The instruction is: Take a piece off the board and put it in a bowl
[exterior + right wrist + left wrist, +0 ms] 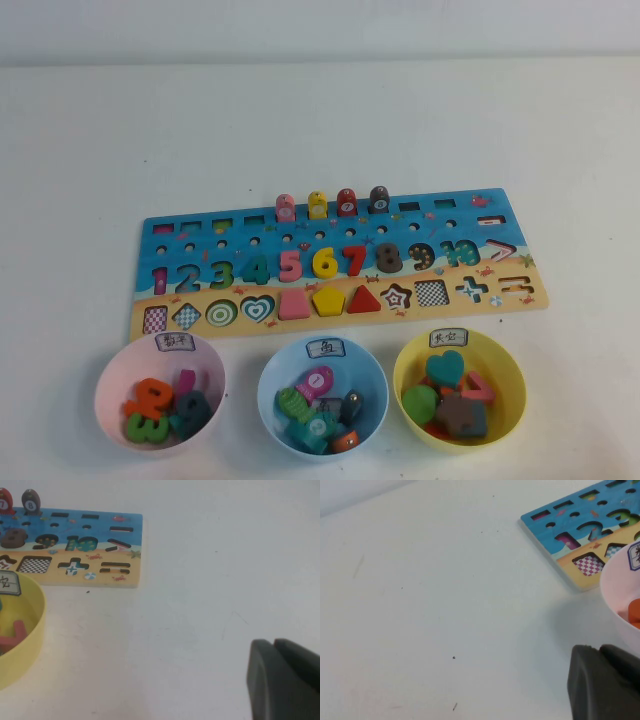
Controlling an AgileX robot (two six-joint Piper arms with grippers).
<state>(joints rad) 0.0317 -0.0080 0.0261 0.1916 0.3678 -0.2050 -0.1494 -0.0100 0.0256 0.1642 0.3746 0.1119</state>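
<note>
The board (523, 268) lies across the middle of the table. Four fish pieces stand along its far edge. The light pink piece (285, 208) is the leftmost, next to the yellow fish. The light blue bowl (270, 385) sits in front of the board's middle and holds a magenta fish and other pieces. Neither gripper shows in the high view. My left gripper (600, 652) is shut and empty above bare table near the board's left corner (568, 562). My right gripper (274, 647) is shut and empty above bare table, off the board's right end (100, 527).
A pink bowl (115, 385) with number pieces sits left of the blue one and shows in the left wrist view (620, 587). A yellow bowl (510, 375) with shape pieces sits right of it and shows in the right wrist view (30, 645). Yellow (317, 205), red (347, 202) and brown (379, 199) fish stand beside the pink piece.
</note>
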